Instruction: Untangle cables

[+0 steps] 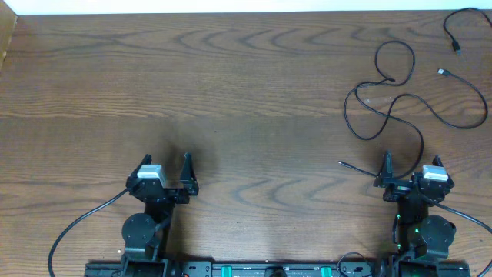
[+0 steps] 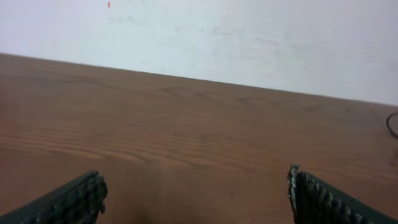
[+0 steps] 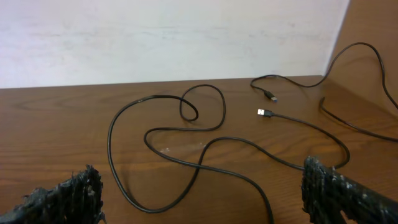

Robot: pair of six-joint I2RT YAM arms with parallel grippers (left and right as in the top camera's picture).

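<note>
A thin black cable [image 1: 345,114] lies in crossing loops at the table's right side, one plug [image 1: 443,72] pointing left and its other end [image 1: 340,162] near my right gripper. A second black cable [image 1: 453,23] curls at the far right corner. My right gripper [image 1: 412,158] is open just short of the loops. In the right wrist view the looped cable [image 3: 110,140] crosses itself ahead of the open right gripper [image 3: 200,168], touching neither finger. My left gripper [image 1: 165,160] is open over bare wood, far left of the cables. The left wrist view shows that gripper [image 2: 195,177] open and empty.
The wooden table [image 1: 231,92] ends at a white wall along the back. Thick black arm cables trail from both grippers. A wooden side panel [image 3: 373,37] stands at the far right in the right wrist view.
</note>
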